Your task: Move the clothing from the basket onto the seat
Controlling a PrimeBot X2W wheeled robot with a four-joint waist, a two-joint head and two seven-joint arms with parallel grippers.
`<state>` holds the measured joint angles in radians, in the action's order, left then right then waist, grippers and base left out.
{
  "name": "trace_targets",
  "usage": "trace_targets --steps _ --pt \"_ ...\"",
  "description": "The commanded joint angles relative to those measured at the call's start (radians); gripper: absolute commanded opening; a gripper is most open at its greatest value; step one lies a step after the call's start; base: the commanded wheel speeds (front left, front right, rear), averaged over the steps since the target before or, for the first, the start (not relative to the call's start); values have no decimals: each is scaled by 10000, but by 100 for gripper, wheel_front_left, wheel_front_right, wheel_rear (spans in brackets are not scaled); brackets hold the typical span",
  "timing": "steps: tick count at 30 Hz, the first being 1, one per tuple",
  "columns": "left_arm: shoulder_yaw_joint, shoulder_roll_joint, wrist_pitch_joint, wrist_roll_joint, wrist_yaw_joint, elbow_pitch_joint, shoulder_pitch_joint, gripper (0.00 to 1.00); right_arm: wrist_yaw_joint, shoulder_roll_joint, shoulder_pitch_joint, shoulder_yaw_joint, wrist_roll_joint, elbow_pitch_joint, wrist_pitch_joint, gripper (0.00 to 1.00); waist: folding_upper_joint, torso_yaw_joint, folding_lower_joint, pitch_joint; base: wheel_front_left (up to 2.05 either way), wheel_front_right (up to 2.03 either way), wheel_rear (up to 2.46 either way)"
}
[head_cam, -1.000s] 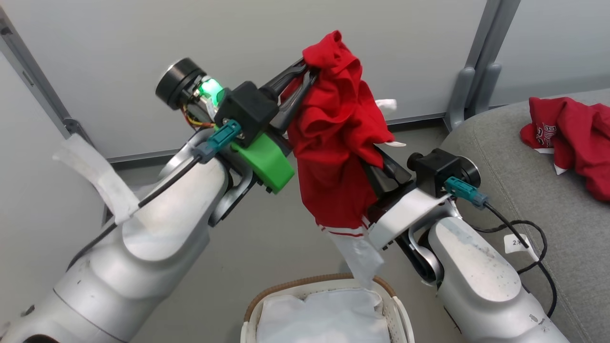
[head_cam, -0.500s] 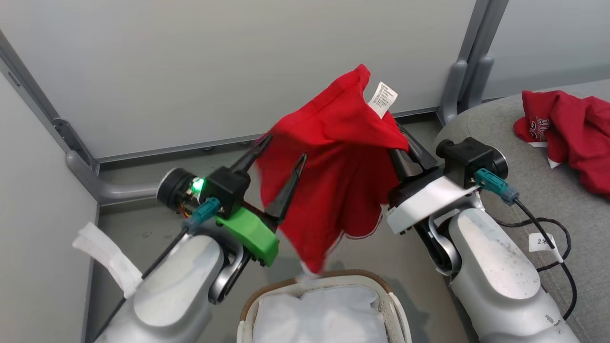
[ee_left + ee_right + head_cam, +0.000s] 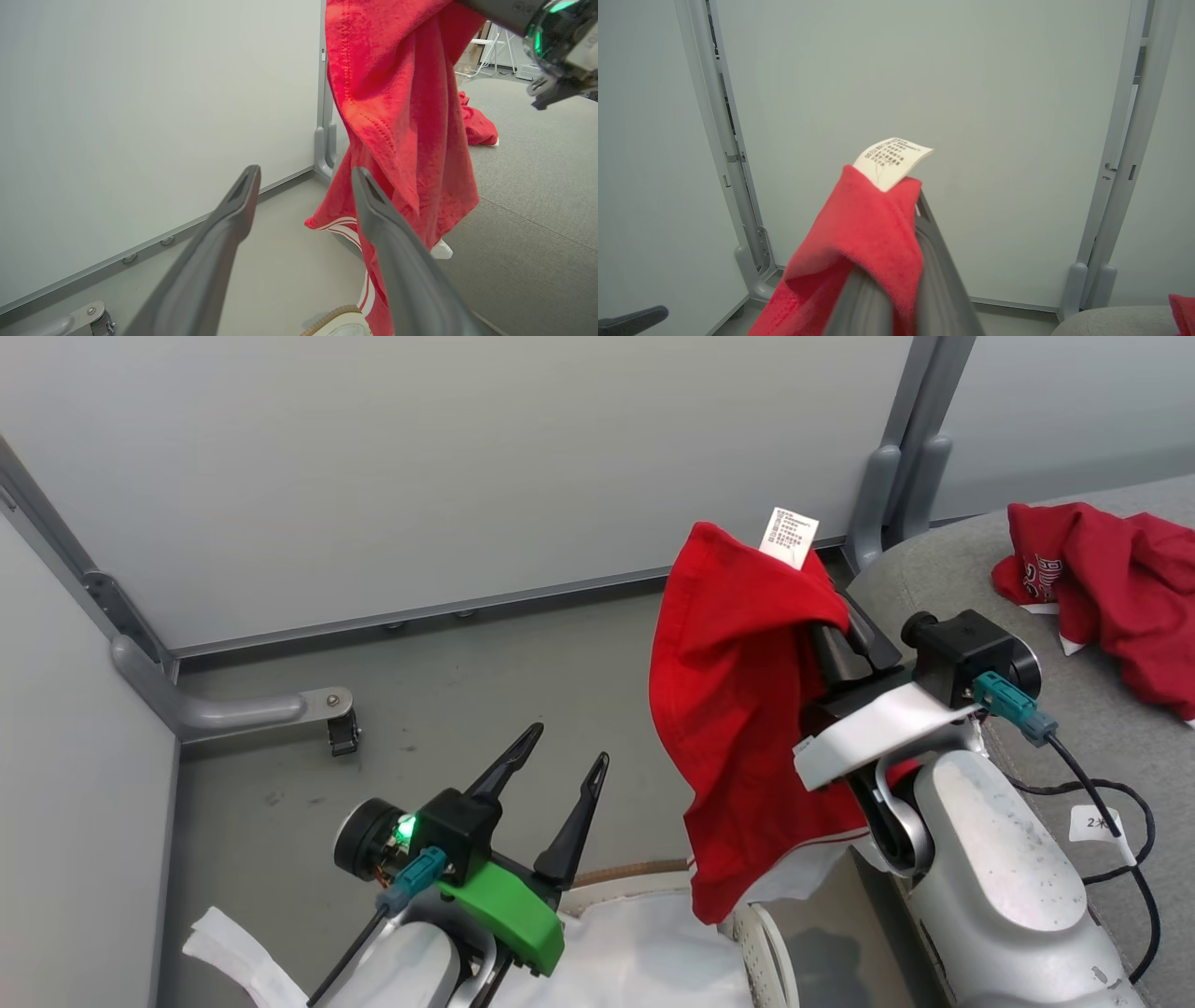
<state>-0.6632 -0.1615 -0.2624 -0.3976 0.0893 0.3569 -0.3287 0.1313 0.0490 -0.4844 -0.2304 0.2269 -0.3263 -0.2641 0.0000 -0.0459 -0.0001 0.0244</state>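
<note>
My right gripper (image 3: pixel 851 633) pinches the light, limp red fabric garment (image 3: pixel 738 709) near its white label (image 3: pixel 789 535); my left gripper (image 3: pixel 566 748) stands spread.

Lab test bay: plain partition panels (image 3: pixel 467 457) w/ metal posts (image 3: pixel 898 457), bare floor (image 3: pixel 523 663).

White care label (image 3: pixel 789 535) sticking up from the hanging red fabric garment (image 3: pixel 747 709): rows of tiny dark print, too small to read. White paper tag (image 3: pixel 1094 822) on the black cable (image 3: pixel 1074 767): a "2", then possibly another character. White printed logo (image 3: pixel 1047 574) on the crumpled red garment (image 3: pixel 1120 588) atop the grey woven sofa (image 3: pixel 1102 709): lettering illegible.
</note>
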Motion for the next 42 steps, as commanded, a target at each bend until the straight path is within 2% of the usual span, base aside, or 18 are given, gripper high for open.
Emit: trace_targets --steps 1,9,20,28,34,42 --pt "144 69 -30 156 79 -53 203 100 -11 30 84 92 -72 34 -4 0 0 -56 1 7 0 0 0" --pt "614 327 -20 768 255 -277 476 100 -12 32 -165 442 -297 67 -4 0 0 -667 1 231 0 0 0" --pt "841 659 -21 1395 388 -453 101 100 -11 26 -711 1341 -1050 317 -4 0 0 -2715 1 1350 0 0 0" --pt "669 611 -19 1583 418 -263 -204 100 -11 24 -846 1772 -1266 496 -4 0 0 -3964 1 2001 0 0 0" --pt "449 468 -20 1529 424 -190 -360 100 -11 16 -922 1882 -1336 417 -4 0 0 -4368 1 2346 0 0 0" --pt "49 258 -20 1438 419 -152 -477 100 -11 33 -1844 2175 -2096 2 -3 0 0 -4207 1 2688 0 0 0"
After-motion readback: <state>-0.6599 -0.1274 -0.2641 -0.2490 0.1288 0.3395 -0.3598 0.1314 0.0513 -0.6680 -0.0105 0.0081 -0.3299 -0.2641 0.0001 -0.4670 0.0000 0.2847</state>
